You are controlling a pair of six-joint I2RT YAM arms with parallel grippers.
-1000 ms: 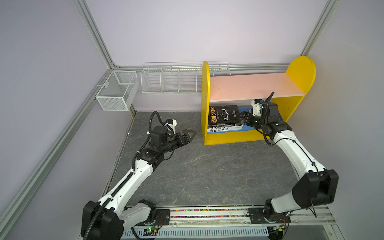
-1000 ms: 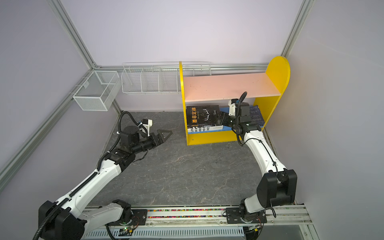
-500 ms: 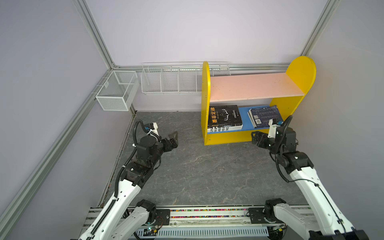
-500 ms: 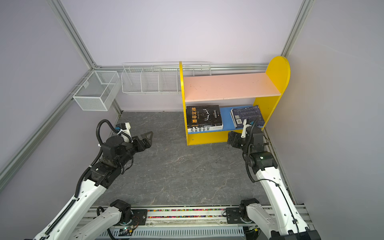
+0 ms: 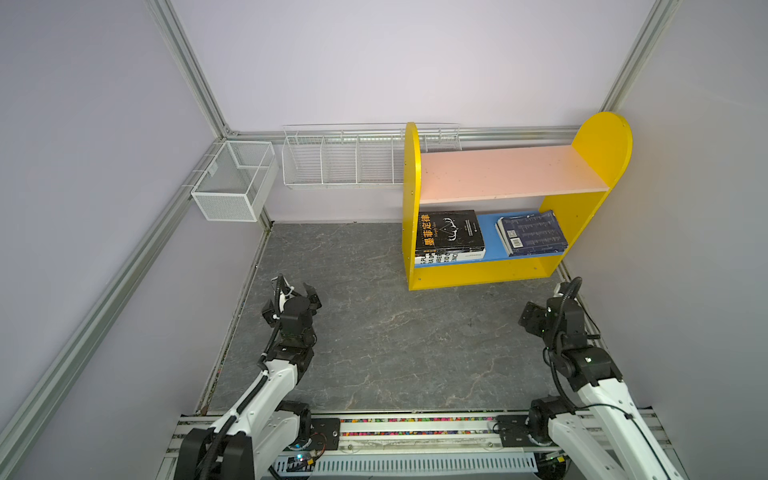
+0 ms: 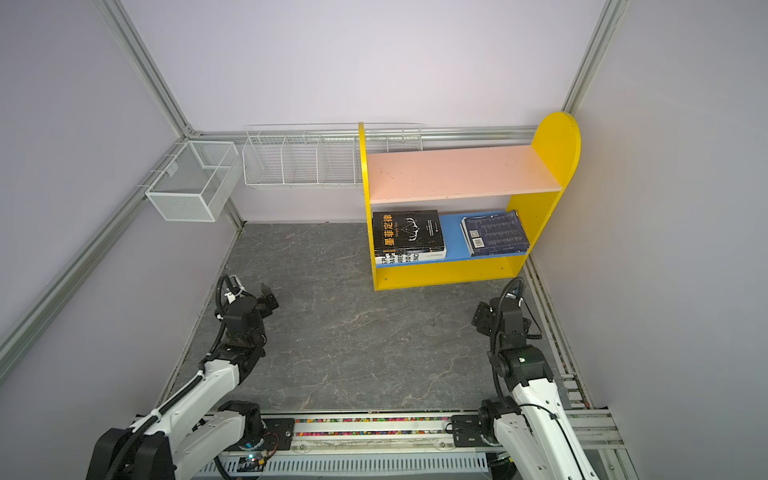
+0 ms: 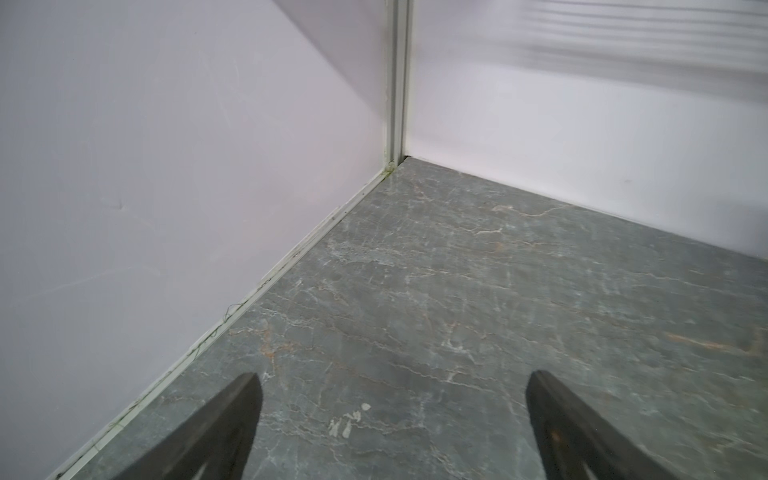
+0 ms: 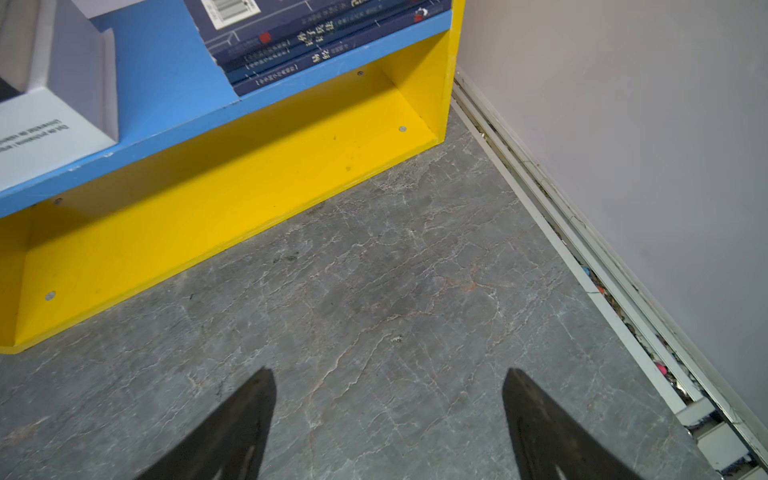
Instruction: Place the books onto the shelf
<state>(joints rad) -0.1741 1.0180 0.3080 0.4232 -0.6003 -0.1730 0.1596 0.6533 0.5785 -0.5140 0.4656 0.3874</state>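
Books (image 5: 450, 231) lie flat on the shelf (image 5: 482, 275).

Pale lilac walls (image 5: 415, 62) close three sides in both top views, meeting at aluminium posts (image 5: 194, 75) that slant toward the upper left and upper right corners. A grey, stone-veined floor (image 5: 386, 345) fills the lower middle. At the upper left a white mesh basket (image 5: 232, 187) hangs on the side wall. Just right of it a divided white wire rack (image 5: 340, 164) hangs on the back wall. The light is soft and even.
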